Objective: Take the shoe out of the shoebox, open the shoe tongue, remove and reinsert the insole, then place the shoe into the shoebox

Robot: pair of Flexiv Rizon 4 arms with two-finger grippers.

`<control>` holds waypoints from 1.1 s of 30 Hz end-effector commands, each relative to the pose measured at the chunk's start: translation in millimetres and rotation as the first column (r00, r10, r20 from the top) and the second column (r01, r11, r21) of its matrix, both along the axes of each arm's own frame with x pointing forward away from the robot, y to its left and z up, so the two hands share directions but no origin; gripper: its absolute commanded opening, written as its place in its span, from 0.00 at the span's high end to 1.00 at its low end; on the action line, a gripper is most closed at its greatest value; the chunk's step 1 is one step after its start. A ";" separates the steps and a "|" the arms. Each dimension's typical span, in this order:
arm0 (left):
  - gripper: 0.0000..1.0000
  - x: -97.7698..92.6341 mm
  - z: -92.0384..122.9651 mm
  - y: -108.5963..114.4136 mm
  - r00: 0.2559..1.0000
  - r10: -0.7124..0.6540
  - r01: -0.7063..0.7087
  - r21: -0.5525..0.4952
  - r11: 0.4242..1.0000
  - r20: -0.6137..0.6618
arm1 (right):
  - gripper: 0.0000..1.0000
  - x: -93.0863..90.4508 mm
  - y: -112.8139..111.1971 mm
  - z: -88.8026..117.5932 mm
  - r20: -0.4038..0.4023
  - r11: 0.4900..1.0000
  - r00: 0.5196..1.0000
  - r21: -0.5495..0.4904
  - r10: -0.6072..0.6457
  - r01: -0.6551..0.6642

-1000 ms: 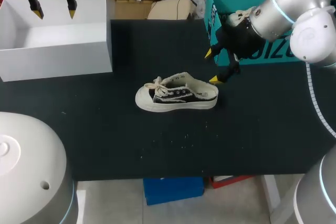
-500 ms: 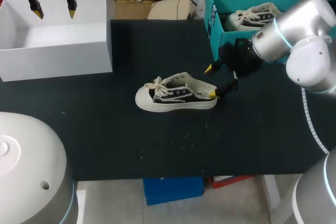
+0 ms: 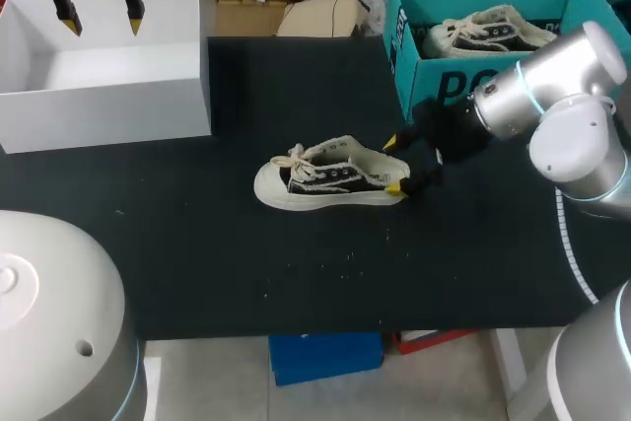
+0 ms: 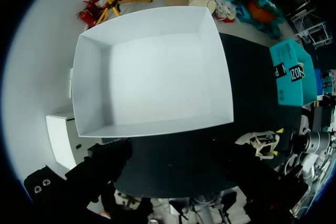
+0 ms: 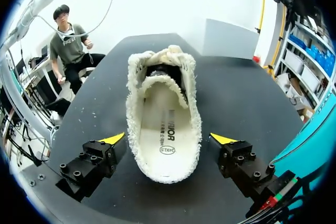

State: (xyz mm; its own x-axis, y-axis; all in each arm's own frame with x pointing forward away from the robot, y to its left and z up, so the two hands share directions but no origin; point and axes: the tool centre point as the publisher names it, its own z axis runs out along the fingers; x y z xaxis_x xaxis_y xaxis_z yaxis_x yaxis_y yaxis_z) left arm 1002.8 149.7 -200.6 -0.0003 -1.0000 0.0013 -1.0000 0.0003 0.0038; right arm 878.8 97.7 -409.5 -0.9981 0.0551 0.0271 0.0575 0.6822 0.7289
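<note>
- The shoe (image 3: 330, 175) stands on its sole near the middle of the black table (image 3: 197, 263). It is out of its box, with the toe toward 9 o'clock and the heel toward 3 o'clock in the head view.
- Seen from the right wrist, the shoe's opening faces up. The insole (image 5: 160, 129) lies flat inside, the fuzzy tongue (image 5: 157, 83) is folded over the forefoot, and the laces (image 5: 169, 56) are bunched beyond it.
- The right gripper (image 3: 393, 165) sits at the heel with its fingers spread wide, one on each side, gripping nothing. The wrist view shows bare table beside each of the yellow fingertips (image 5: 115, 139), though the head view is too coarse to rule out a brush against the sole.
- As I judge it, the removal is done and opening the tongue comes next, with this gripper lining up to steady the heel.
- A good hold would close centred and low, on the firm sole wall rather than the soft collar, so the shoe neither swivels nor tips.
- It should also stay clear of the insole's heel end, which must come out freely.
- The left gripper (image 3: 102, 22) hangs at 10 o'clock from the shoe, above the white box (image 3: 108, 105). Its fingers are apart and empty, and it is well apart from the tongue it would likely have to reach.
- The teal shoebox (image 3: 419, 81) stands at 1 o'clock from the shoe and holds a second shoe (image 3: 488, 32).
</note>
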 end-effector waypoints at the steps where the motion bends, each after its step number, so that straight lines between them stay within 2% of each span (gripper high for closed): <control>1: 0.00 -0.1 0.3 0.0 1.000 0.000 0.000 0.001 1.000 -0.001 | 0.00 5.1 6.3 -12.1 -0.008 1.000 1.000 0.014 -0.001 0.001; 18: 0.00 -0.1 0.3 0.0 1.000 0.000 0.000 0.001 1.000 -0.001 | 0.00 -3.2 15.5 -33.8 -0.045 0.997 0.998 0.072 -0.037 0.040; 19: 0.00 -0.1 0.3 0.0 1.000 0.000 0.000 0.001 1.000 -0.001 | 0.05 -3.3 15.6 -34.1 -0.042 0.996 0.998 0.077 -0.042 0.045; 20: 0.00 -0.1 0.3 0.0 1.000 0.000 0.000 0.001 1.000 -0.001 | 0.68 -3.4 15.7 -34.1 -0.042 0.996 0.998 0.076 -0.050 0.053; 21: 0.00 -0.1 0.3 0.0 1.000 0.000 0.000 0.001 1.000 -0.001 | 1.00 -3.5 15.8 -34.3 -0.043 0.995 0.998 0.082 -0.050 0.054; 27: 0.00 -0.1 0.3 0.0 1.000 0.000 0.000 0.001 1.000 -0.001 | 1.00 -4.1 16.1 -34.5 -0.043 0.994 0.998 0.089 -0.053 0.057; 29: 0.00 -5.6 4.9 -8.3 1.000 0.013 -0.014 0.063 0.998 0.017 | 1.00 -4.1 16.1 -34.5 -0.043 0.994 0.998 0.089 -0.053 0.057; 33: 0.00 -22.1 16.9 -34.7 0.999 0.016 -0.020 0.101 0.995 0.043 | 1.00 -4.1 16.1 -34.5 -0.043 0.994 0.998 0.089 -0.053 0.057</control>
